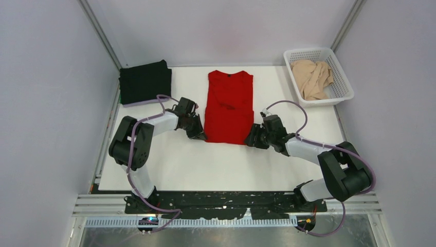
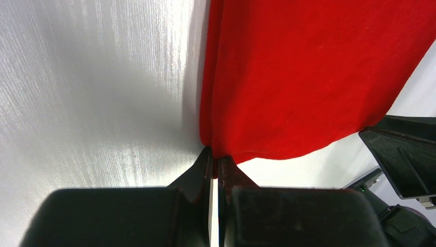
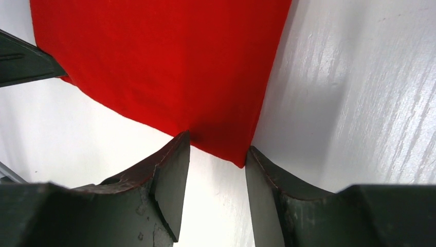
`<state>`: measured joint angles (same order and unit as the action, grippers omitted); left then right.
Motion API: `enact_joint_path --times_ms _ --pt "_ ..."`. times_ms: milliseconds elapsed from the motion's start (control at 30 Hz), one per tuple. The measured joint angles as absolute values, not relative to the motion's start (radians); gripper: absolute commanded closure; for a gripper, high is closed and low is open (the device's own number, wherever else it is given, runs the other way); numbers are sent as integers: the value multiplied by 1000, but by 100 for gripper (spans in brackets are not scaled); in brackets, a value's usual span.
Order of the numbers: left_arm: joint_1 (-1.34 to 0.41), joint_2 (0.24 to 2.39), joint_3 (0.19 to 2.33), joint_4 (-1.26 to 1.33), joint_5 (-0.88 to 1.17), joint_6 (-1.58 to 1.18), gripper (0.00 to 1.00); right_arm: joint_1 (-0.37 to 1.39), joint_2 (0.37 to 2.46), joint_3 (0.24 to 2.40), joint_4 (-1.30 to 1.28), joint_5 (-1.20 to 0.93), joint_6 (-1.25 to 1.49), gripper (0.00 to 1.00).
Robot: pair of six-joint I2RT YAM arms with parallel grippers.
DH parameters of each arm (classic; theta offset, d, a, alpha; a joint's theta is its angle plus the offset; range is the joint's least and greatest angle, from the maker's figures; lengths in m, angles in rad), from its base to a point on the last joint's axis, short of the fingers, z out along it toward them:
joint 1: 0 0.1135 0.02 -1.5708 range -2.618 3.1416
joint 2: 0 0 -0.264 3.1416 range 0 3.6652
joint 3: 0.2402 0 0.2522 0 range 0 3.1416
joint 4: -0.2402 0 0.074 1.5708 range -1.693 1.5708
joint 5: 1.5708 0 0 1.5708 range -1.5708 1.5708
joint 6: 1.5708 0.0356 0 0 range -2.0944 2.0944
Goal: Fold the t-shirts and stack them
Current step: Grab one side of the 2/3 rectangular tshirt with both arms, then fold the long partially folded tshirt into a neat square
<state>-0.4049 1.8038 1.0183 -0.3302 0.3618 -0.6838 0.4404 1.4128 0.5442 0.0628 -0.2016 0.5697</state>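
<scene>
The red t-shirt (image 1: 229, 106) lies flat in the middle of the white table, sides folded in, collar at the far end. My left gripper (image 1: 200, 136) is shut on its near left hem corner; in the left wrist view (image 2: 215, 158) the red cloth (image 2: 308, 72) is pinched between the jaws. My right gripper (image 1: 251, 140) is open at the near right hem corner; in the right wrist view (image 3: 218, 144) the red corner (image 3: 180, 62) sits between the spread jaws. A folded black t-shirt (image 1: 145, 81) lies far left. A beige t-shirt (image 1: 312, 77) is bunched in the basket. A lavender shirt shows under the black one.
A white plastic lattice basket (image 1: 343, 92) stands at the far right corner. Grey walls enclose the table (image 1: 205, 170) on three sides. The arm bases sit on a black rail at the near edge.
</scene>
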Motion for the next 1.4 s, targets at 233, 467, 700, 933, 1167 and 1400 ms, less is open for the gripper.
enact_joint_path --times_ms 233,467,700,933,1167,1400 --pt "-412 1798 1013 -326 348 -683 100 469 1415 549 48 -167 553 70" --pt "-413 1778 986 -302 347 -684 100 479 1441 538 93 -139 561 94" --pt "-439 1573 770 -273 309 -698 100 517 1264 419 65 -220 553 95" --pt "-563 1091 550 -396 236 -735 100 615 865 345 -93 -407 548 95" --pt "-641 620 509 -618 200 -781 100 668 544 288 -200 -553 619 95" --pt "-643 439 509 -655 190 -809 100 672 410 289 -189 -543 643 95"
